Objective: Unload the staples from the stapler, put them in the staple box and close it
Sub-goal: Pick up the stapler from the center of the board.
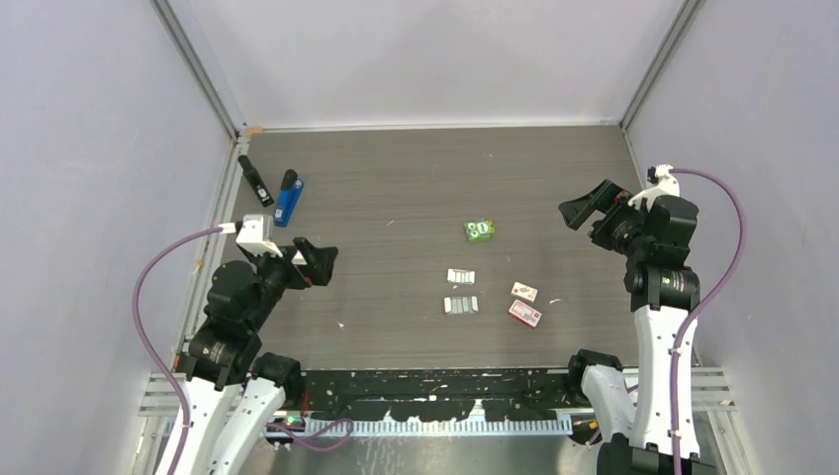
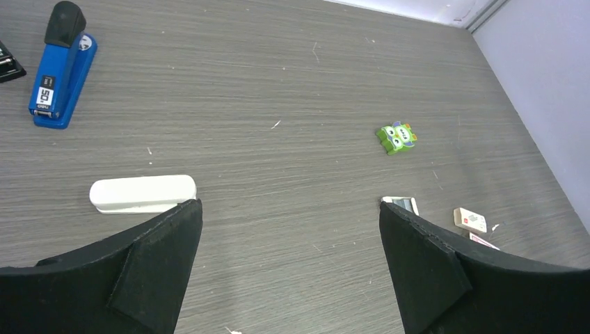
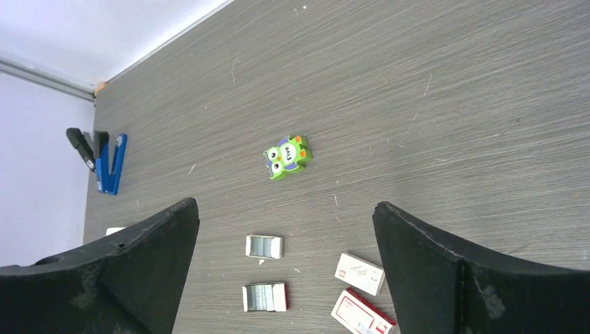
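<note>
Three staplers are in view. A blue stapler (image 1: 288,198) (image 2: 61,76) and a black stapler (image 1: 254,180) lie at the far left. A white stapler (image 2: 142,193) lies flat just beyond my left fingertip. Silvery staples (image 3: 264,245) (image 1: 461,276) sit in a small open white tray at mid-table, with a second tray of staples (image 3: 263,297) (image 1: 461,305) nearer to me. My left gripper (image 2: 289,204) (image 1: 319,262) hovers open over bare table, holding nothing. My right gripper (image 3: 284,203) (image 1: 586,210) is raised at the right, open and empty.
A green owl packet (image 1: 479,231) (image 3: 286,156) lies mid-table. Two small red-and-white boxes (image 1: 524,291) (image 1: 525,315) sit right of the trays. Walls close the table in on the left, the back and the right.
</note>
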Available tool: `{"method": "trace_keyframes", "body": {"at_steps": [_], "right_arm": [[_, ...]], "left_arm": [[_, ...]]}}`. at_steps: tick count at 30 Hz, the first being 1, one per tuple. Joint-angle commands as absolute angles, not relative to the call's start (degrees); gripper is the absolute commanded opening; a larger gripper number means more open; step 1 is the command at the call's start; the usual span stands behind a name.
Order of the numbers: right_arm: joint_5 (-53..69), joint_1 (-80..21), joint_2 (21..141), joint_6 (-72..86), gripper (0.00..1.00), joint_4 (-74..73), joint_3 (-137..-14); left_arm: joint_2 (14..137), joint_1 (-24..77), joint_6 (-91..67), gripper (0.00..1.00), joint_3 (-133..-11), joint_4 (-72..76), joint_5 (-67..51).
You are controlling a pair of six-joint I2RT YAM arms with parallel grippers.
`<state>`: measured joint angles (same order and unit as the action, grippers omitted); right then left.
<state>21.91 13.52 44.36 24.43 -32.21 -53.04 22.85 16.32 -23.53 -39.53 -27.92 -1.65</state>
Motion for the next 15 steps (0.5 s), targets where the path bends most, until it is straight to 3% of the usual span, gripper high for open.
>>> {"method": "trace_keyframes", "body": {"at_steps": [1, 11, 15], "right_arm": [[21.51, 13.63, 43.51, 25.92, 0.99, -31.11, -55.73], [29.29, 13.66, 43.48, 23.66, 1.0, -28.89, -53.65], [39.04, 13.48, 43.75, 15.63, 0.99, -25.1, -50.86]], "left_arm": [[22.89, 15.91, -22.83, 1.0, -40.51, -26.71, -3.78], [22.59, 15.91, -23.11, 1.0, -39.73, -25.51, -5.15], [22.72, 15.91, -23.19, 1.0, -39.64, -25.33, -5.52]]}}
